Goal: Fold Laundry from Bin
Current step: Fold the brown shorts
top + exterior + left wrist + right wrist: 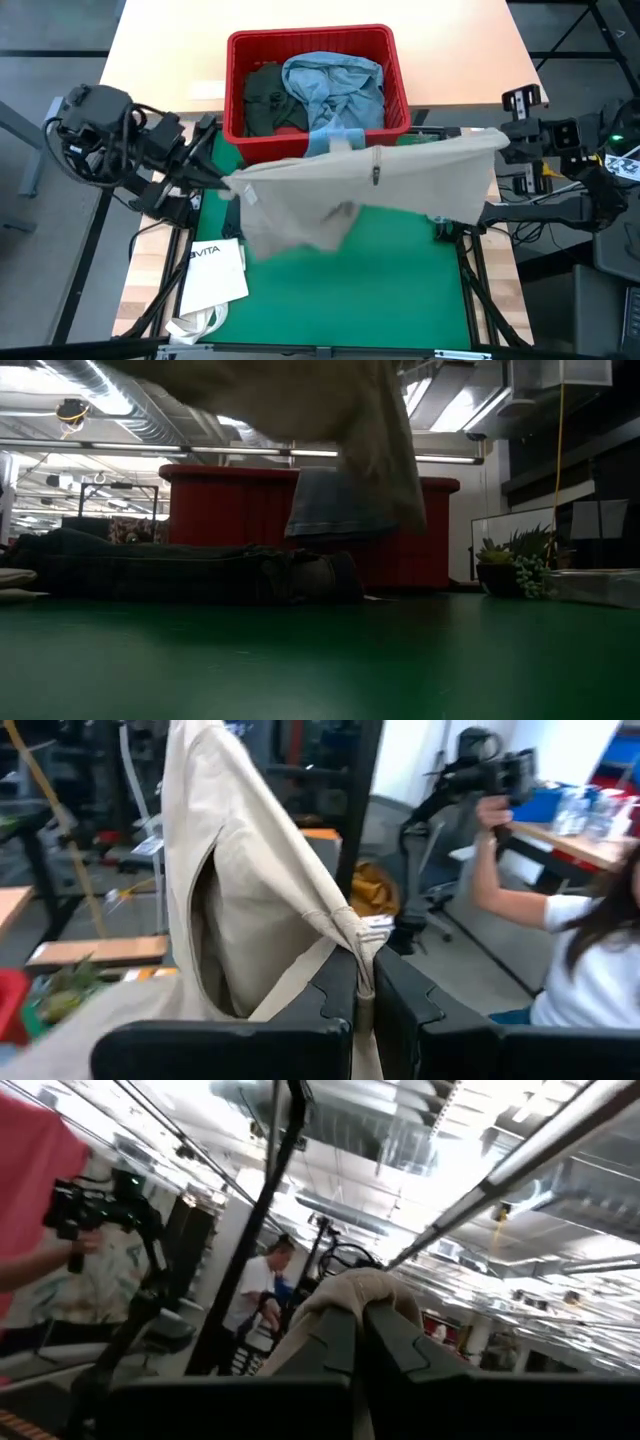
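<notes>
khaki trousers (pixel 365 190) stretched between left gripper (pixel 226 184) and right gripper (pixel 503 143), both clamped on them

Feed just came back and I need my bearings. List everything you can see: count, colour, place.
trousers: one, tan, stretched in the air between both claws
basket: one, red, far side of mat
blue garment: one, light blue, in basket
green garment: one, dark green, in basket
dark garment: one, lying before the basket
tote bag: one, white, left of mat
mat: one, green
left claw: shut on trousers
right claw: shut on trousers
</notes>
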Motion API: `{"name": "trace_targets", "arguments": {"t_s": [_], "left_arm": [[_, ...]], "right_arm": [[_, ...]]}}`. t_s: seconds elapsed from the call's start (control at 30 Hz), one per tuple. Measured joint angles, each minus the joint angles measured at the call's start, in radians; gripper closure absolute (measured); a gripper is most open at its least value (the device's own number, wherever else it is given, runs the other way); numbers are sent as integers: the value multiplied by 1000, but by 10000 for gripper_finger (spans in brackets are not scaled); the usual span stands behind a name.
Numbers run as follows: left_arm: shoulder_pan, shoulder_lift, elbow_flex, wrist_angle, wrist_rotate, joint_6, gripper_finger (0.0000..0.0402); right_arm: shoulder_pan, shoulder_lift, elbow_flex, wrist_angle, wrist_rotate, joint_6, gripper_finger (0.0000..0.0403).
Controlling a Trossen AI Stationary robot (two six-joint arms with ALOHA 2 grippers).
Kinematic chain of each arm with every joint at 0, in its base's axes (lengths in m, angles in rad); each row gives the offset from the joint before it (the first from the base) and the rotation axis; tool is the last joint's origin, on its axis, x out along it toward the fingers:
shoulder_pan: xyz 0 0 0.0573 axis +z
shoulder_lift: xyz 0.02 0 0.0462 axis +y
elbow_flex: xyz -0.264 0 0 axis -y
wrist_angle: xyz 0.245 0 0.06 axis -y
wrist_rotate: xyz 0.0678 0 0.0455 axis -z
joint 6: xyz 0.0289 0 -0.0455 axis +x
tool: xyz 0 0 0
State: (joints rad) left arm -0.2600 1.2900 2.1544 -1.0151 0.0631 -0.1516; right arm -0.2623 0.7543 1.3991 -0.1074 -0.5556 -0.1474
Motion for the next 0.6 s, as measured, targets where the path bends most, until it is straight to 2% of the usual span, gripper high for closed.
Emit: {"name": "trace_targets", "arguments": {"t_s": [0.2, 0.47, 0.6], "left_arm": [[-75, -1, 0, 6, -9, -11, 389], [-181, 0, 0, 27, -73, -31, 389], [-224, 5, 0, -4, -179, -78, 389]], "right_arm": [[1, 42, 0, 10, -92, 54, 398], [1, 58, 0, 65, -134, 65, 398], [1, 51, 0, 67, -153, 38, 398]]}}
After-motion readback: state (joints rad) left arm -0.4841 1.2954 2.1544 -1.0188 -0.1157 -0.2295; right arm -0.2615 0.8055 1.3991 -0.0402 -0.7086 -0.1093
